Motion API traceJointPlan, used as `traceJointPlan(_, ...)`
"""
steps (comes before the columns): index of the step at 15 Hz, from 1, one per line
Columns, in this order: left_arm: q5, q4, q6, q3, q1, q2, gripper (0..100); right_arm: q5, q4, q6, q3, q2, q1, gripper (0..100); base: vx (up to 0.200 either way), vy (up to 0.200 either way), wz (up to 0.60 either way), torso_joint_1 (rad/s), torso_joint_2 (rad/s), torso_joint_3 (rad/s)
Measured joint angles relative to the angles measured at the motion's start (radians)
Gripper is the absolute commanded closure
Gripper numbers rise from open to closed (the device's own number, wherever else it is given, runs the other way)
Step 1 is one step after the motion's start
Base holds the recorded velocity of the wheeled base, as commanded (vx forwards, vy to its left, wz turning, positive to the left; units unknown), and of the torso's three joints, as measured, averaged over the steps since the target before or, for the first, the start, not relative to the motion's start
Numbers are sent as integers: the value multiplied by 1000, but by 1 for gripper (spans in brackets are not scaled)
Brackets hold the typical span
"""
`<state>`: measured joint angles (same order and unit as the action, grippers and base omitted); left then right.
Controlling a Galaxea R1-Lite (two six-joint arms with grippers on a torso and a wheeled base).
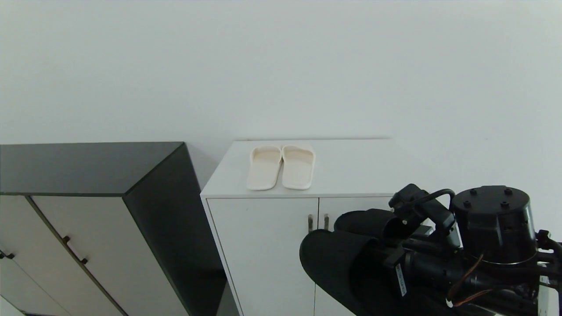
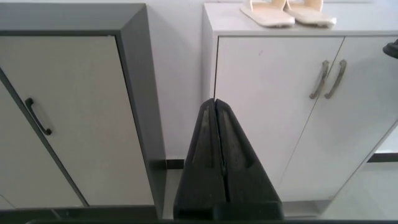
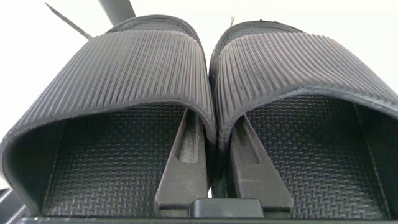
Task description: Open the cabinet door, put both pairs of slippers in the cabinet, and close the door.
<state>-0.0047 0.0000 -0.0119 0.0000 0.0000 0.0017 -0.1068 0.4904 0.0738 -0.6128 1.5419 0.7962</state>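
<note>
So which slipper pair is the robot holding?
The black pair, clamped in the right gripper, its fingers inside the slippers. The cream pair lies free on top of the white cabinet.

Straight ahead of my right claw (image 3: pixel 216 121), the black slippers (image 1: pixel 347 259) clamped in it take up the way forward. Beyond them the white cabinet's (image 1: pixel 351 166) doors (image 1: pixel 263 250) stand closed, handles (image 1: pixel 317 222) side by side at the seam, so there is no way inside. Higher than that claw, the cabinet top is bare to the right of the cream slippers (image 1: pixel 281 167). Ahead of my left claw (image 2: pixel 216 102), fingers pressed together, a narrow gap runs between the dark cabinet (image 2: pixel 134 93) and the white one, ending at the wall (image 2: pixel 177 81).
</note>
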Motion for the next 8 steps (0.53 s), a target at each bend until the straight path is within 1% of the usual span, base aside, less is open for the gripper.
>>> traceJointPlan(4,2,0,4,0,0,0,100,3,0,1,13,0,1,100,0,0,0,-226,543,320)
traceJointPlan(8,3,0,5,0,0,0,100,3,1,1,20,-1,2,100,0,0,0,-201,516,316)
